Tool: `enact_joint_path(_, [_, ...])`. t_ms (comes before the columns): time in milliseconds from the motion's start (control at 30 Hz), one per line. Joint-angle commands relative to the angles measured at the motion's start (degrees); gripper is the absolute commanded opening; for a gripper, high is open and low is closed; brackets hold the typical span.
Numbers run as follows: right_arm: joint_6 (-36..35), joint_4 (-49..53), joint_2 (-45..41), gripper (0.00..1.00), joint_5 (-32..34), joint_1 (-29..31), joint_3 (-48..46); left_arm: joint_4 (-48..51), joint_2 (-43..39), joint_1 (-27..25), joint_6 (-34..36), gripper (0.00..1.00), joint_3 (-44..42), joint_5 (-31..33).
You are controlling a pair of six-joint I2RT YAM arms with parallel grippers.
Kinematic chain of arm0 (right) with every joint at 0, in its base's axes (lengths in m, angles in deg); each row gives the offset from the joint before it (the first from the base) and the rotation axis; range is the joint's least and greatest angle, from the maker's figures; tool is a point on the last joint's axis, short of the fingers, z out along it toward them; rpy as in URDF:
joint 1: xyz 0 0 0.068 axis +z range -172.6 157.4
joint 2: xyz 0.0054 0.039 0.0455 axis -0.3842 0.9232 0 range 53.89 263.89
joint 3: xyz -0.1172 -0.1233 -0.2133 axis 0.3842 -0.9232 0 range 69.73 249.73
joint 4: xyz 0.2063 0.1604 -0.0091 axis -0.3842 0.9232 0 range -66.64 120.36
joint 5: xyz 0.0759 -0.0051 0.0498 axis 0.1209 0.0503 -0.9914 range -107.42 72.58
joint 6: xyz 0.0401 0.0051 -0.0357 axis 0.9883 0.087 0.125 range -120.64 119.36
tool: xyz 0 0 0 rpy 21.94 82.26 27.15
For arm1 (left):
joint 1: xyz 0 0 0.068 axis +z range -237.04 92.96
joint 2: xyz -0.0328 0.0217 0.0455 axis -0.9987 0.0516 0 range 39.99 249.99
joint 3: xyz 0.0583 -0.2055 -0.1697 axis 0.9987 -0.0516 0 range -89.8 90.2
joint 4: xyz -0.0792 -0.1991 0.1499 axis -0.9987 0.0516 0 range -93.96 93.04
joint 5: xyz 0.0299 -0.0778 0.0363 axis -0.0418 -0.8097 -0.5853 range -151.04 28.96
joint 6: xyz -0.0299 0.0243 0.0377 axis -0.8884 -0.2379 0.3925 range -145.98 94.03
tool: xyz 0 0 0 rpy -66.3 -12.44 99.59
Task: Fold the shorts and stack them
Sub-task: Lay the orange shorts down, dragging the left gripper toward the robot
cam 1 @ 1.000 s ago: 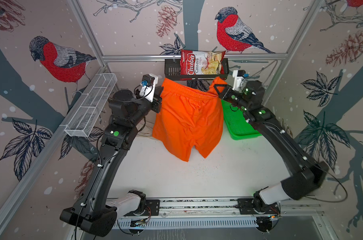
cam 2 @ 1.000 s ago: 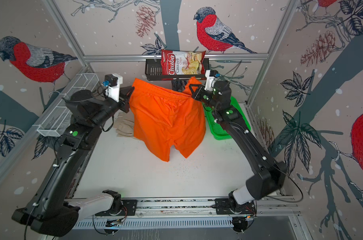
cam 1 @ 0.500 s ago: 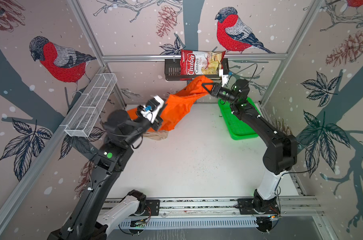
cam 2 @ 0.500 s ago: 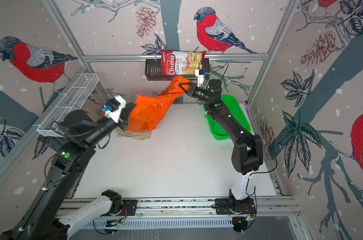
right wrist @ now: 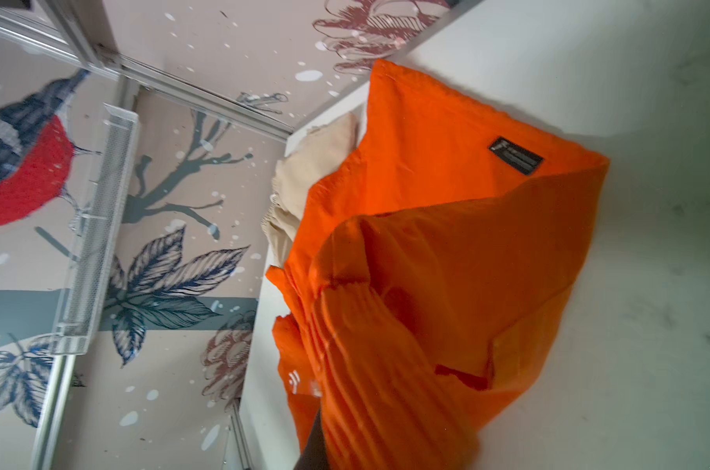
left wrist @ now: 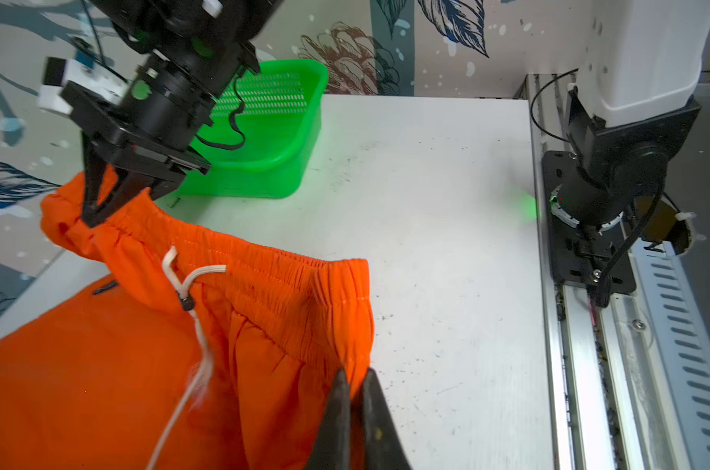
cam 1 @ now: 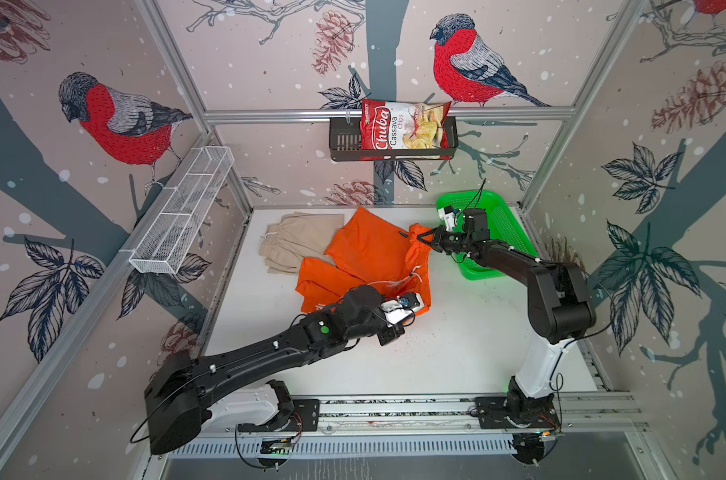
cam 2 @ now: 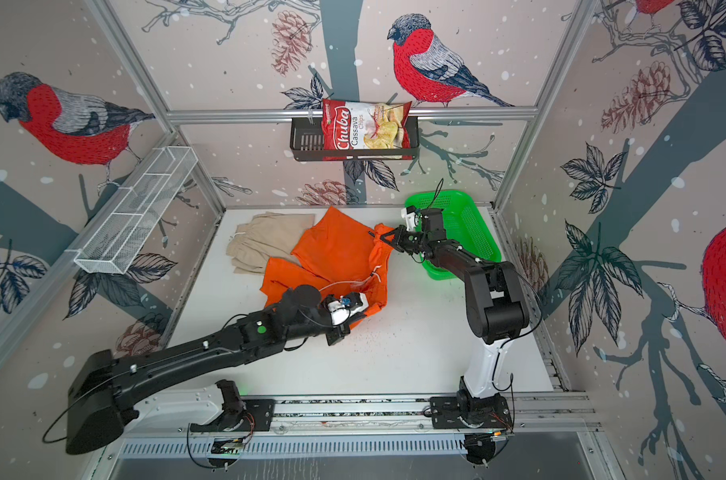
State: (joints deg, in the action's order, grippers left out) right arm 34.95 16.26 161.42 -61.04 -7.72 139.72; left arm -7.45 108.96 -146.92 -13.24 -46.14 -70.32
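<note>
The orange shorts (cam 1: 369, 253) (cam 2: 336, 249) lie spread on the white table, legs toward the back left and partly over the folded beige shorts (cam 1: 295, 241) (cam 2: 265, 241). My left gripper (cam 1: 424, 305) (left wrist: 355, 372) is shut on the near end of the orange waistband (left wrist: 264, 280). My right gripper (cam 1: 420, 237) (cam 2: 384, 237) is shut on the far end of that waistband, also seen in the left wrist view (left wrist: 93, 219). The white drawstring (left wrist: 182, 280) hangs loose. In the right wrist view orange cloth (right wrist: 447, 244) covers the jaws.
A green mesh basket (cam 1: 515, 237) (left wrist: 288, 171) stands at the back right, just behind my right wrist. On the back wall, a black rack holds a chips bag (cam 1: 403, 124). A white wire shelf (cam 1: 182, 212) hangs on the left wall. The arm rail (cam 1: 394, 409) runs along the front.
Both arms have brought the orange shorts down from hanging in the air and laid them on the table. The left gripper swung forward and the right dropped low, each still holding the waistband.
</note>
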Motion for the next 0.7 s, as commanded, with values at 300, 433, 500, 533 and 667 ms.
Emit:
enact_joint_path(300, [-12.8, 14.1, -8.2, 0.54, 11.6, -1.7, -3.2, -14.6, 13.4, -5.4, -11.1, 0.67, 3.1, -4.7])
enact_joint_path(433, [-15.8, 19.0, -12.3, 0.67, 18.3, -2.4, -3.4, -14.5, 10.0, -5.4, -13.9, 0.78, 1.5, 0.3])
enact_joint_path(500, [-17.3, 21.4, -14.2, 0.67, 22.9, -2.4, -3.4, -14.6, 7.4, -5.2, -15.8, 0.81, -0.6, 4.6])
enact_joint_path(533, [-17.9, 22.2, -15.1, 0.67, 24.8, -2.4, -3.5, -14.9, 6.3, -4.8, -16.4, 0.82, -1.7, 6.1])
enact_joint_path(667, [-20.3, 23.5, -17.9, 0.68, 28.9, -2.4, -4.6, -15.5, 1.6, 0.5, -22.5, 0.84, -6.6, 6.5])
